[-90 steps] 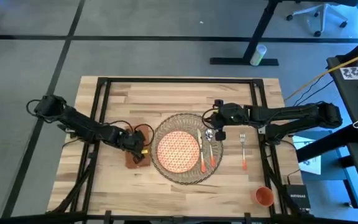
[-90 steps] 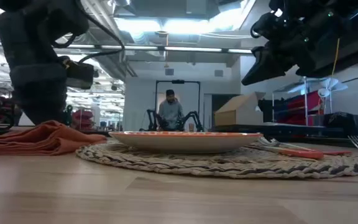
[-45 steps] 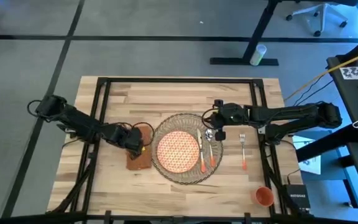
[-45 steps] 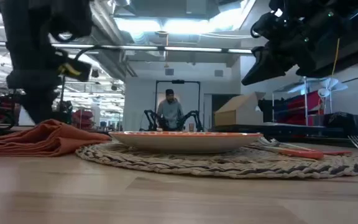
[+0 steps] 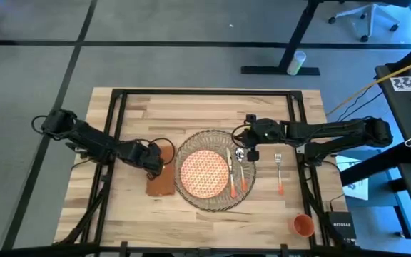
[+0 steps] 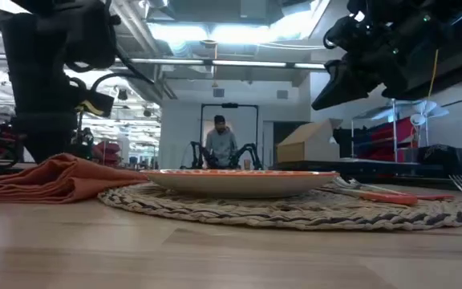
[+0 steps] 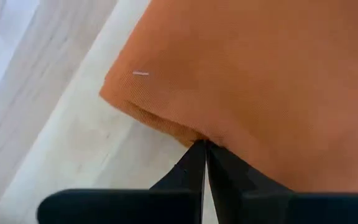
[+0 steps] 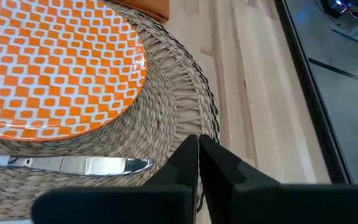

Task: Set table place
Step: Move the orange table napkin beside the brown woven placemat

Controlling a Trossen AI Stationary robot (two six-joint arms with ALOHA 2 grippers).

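Now the left gripper [image 7: 204, 144] sits at the napkin [image 5: 161, 173], fingers pressed together at its hem — whether they pinch cloth I cannot tell. That napkin lies at nine o'clock of the placemat [image 5: 212, 141], just beside it. Plate [image 5: 204, 173] left of centre on the mat; knife [image 5: 231, 176] and spoon [image 5: 242, 171] at three o'clock on the weave, fork [image 5: 279, 173] further out, cup [image 5: 303, 225] toward five. Right gripper [image 8: 198, 144] — closed, empty — hovers over the mat's far edge at one o'clock

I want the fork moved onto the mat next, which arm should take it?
Right. The right gripper hovers over the placemat's far edge, near the fork; the left gripper is at the napkin.
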